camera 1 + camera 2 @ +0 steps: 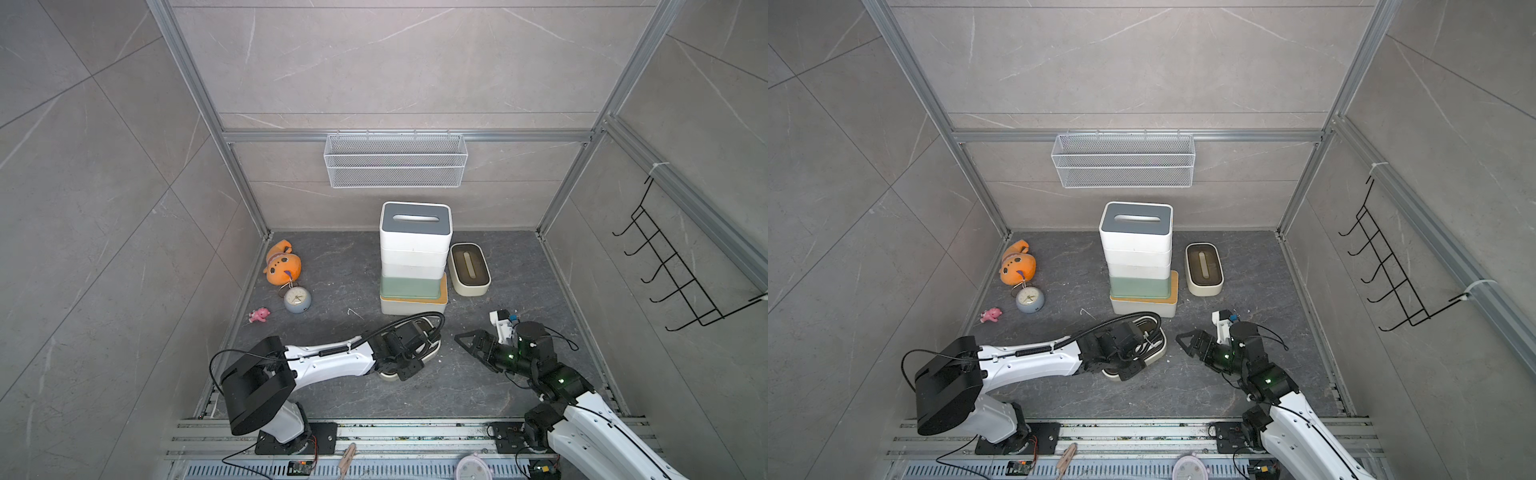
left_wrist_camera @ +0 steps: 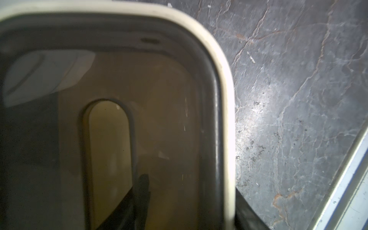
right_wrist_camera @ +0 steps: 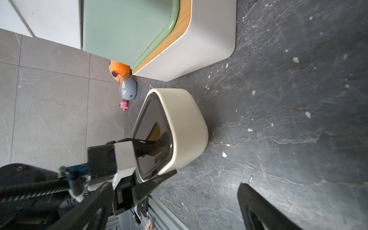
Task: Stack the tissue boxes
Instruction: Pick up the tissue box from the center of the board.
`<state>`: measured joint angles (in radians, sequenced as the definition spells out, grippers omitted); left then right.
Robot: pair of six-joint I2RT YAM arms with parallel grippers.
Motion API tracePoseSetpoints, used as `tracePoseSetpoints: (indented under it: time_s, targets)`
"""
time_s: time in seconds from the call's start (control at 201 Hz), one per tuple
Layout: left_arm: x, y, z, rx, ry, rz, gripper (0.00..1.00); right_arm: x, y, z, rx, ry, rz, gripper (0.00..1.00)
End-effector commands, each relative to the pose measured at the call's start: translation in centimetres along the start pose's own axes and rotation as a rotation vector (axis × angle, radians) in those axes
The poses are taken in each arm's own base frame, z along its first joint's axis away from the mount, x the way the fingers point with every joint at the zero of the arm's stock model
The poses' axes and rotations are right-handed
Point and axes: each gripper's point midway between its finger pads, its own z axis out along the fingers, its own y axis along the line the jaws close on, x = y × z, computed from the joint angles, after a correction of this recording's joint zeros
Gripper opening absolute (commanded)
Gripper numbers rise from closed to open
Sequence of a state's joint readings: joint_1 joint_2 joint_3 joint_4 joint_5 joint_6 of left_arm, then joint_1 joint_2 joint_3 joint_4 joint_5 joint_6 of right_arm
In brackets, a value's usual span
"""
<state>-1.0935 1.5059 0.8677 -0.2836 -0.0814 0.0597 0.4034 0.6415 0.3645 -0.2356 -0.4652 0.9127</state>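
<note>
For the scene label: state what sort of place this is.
Probably a mock bathroom or utility corner built as a robot test cell: grey marble-look tile walls on aluminium framing, a white wire mesh basket hung on the back rail, and a black hook rack on the side wall.

So the left arm (image 1: 332, 361) covers most of the near cream box (image 1: 435, 351) in both top views. In the left wrist view its lid (image 2: 159, 119) is blurry and cropped, and I can't tell if the left gripper (image 3: 171, 155) is actually pinching.
</note>
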Motion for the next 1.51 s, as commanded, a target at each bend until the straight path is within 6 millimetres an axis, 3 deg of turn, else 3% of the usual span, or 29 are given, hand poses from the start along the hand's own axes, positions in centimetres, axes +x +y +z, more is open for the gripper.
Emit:
tracePoseSetpoints:
  time_s: [0.0, 0.409, 0.698, 0.977, 1.501]
  targets:
    - [-4.2, -0.4, -2.7, 0.031, -0.202, -0.007, 0.51, -0.8, 1.2, 0.1, -0.026, -0.009, -0.050, 1.00]
    - [-5.9, -3.3, -6.4, 0.195, -0.423, 0.054, 0.51, -1.6, 5.8, 0.5, -0.197, 0.038, -0.069, 1.00]
    - [-6.5, -4.3, -7.9, 0.243, -0.508, 0.095, 0.51, -0.9, 6.3, 1.7, -0.200, 0.088, -0.078, 1.00]
    - [-6.2, -4.9, -7.7, 0.257, -0.497, 0.128, 0.51, 1.1, 8.1, 3.4, -0.234, 0.166, -0.104, 1.00]
    - [-5.6, -5.3, -6.9, 0.234, -0.454, 0.165, 0.52, 1.1, 8.3, 3.0, -0.201, 0.169, -0.117, 0.94]
